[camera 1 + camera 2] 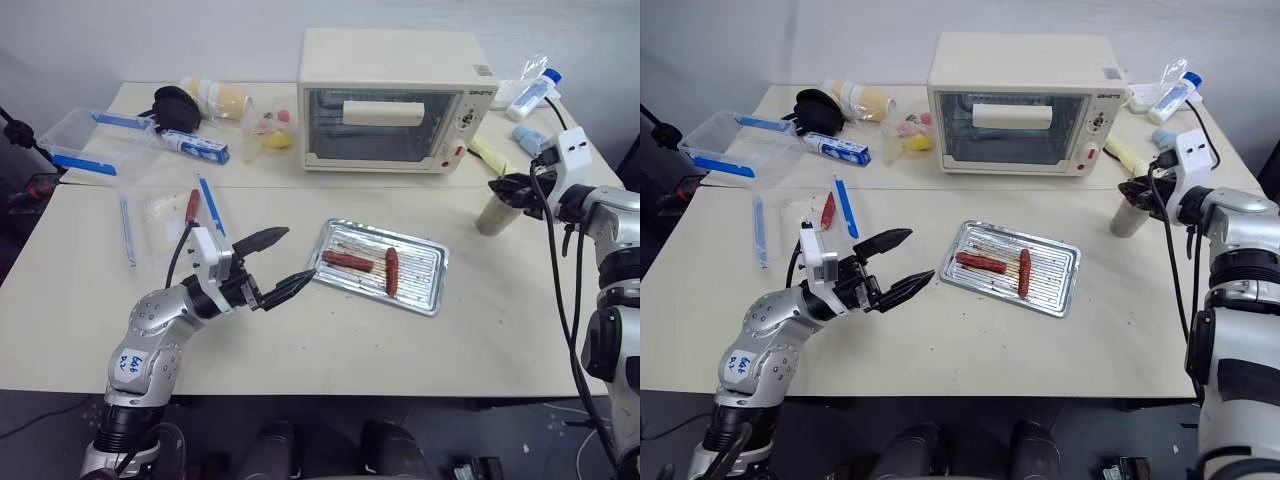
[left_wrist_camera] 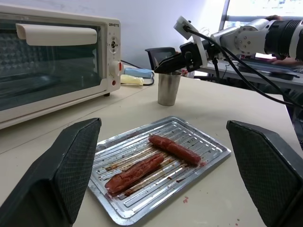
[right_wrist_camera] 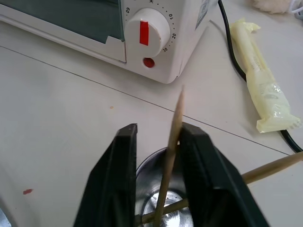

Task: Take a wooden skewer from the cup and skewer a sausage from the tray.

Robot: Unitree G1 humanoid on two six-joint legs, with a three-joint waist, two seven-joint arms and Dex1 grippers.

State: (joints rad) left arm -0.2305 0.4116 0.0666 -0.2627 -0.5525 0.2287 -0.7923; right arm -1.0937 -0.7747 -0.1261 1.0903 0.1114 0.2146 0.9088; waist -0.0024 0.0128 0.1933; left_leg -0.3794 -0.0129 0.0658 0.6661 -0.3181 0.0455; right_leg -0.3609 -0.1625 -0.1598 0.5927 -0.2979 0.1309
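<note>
At the far right of the counter [image 1: 300, 340], the right tool [image 3: 158, 156] is set over the mouth of the cup [image 2: 169, 88]. Its fingers are drawn close around the wooden skewer [image 3: 171, 156], still closing and not yet pinching it; the grip sits at the rim so the stick can be drawn out. A second stick [image 3: 270, 168] is left leaning in the cup. The left tool [image 1: 272, 262] is held wide open and empty just left of the tray [image 1: 425, 290], where the sausage [image 1: 391, 271] lies beside its twin [image 1: 347, 261], presumably ready to steady the tray.
</note>
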